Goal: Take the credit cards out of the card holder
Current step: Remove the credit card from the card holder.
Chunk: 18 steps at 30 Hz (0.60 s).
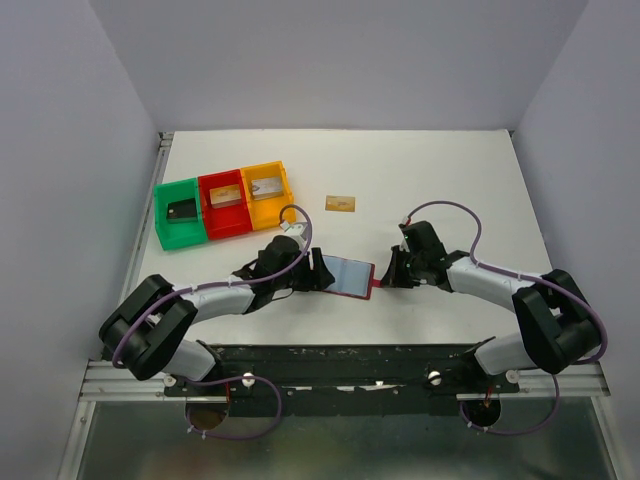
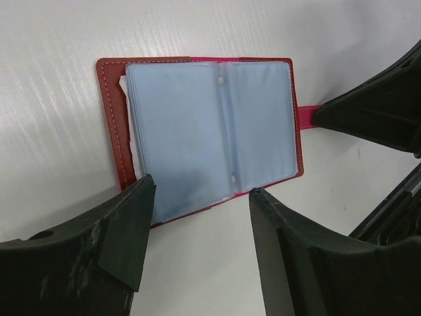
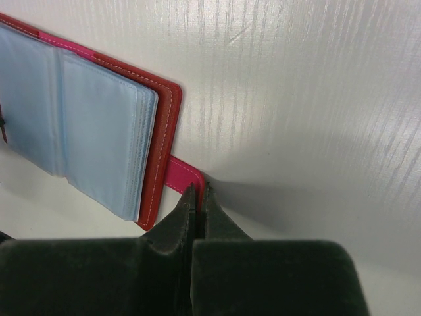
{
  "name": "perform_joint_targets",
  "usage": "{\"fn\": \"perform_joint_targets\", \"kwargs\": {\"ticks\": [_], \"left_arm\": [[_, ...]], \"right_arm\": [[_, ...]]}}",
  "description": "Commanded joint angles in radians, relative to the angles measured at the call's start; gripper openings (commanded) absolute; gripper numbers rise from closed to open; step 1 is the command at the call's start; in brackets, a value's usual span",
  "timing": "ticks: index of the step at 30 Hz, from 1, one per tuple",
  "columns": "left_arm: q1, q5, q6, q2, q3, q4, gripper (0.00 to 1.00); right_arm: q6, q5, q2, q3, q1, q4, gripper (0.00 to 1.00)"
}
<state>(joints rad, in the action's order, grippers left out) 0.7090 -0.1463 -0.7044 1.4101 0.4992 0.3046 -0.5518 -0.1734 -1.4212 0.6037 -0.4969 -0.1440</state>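
The card holder point(image 1: 348, 277) lies open and flat on the table, its dark red cover under light blue pockets point(image 2: 197, 131). My right gripper point(image 3: 198, 191) is shut on its pink snap tab point(image 3: 179, 174) at the holder's right edge. My left gripper point(image 2: 202, 189) hovers open over the holder's left side, one finger point(image 2: 131, 230) over its corner and nothing between the fingers. No card shows inside the pockets. One gold-orange credit card point(image 1: 341, 203) lies on the table behind the holder. A black card point(image 1: 182, 211) lies in the green tray.
Green point(image 1: 170, 235), red point(image 1: 228, 230) and yellow point(image 1: 284, 205) trays stand in a row at the back left, each holding a card. The table's left edge runs just beyond the green tray. Both arms reach inward over the near middle.
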Motion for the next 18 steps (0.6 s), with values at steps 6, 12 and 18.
{"fn": "perform_joint_targets", "kwargs": {"ticks": [6,12,18], "left_arm": [[0.003,0.033,-0.009,-0.025,0.004,-0.022,0.72],[0.003,0.014,-0.004,-0.008,0.009,-0.015,0.72],[0.006,-0.013,-0.001,0.024,0.027,-0.015,0.72]], "right_arm": [[0.015,-0.014,-0.010,0.021,0.003,-0.025,0.01],[0.013,-0.018,-0.013,0.018,0.001,-0.022,0.00],[0.013,-0.025,-0.016,0.022,0.001,-0.019,0.00]]}}
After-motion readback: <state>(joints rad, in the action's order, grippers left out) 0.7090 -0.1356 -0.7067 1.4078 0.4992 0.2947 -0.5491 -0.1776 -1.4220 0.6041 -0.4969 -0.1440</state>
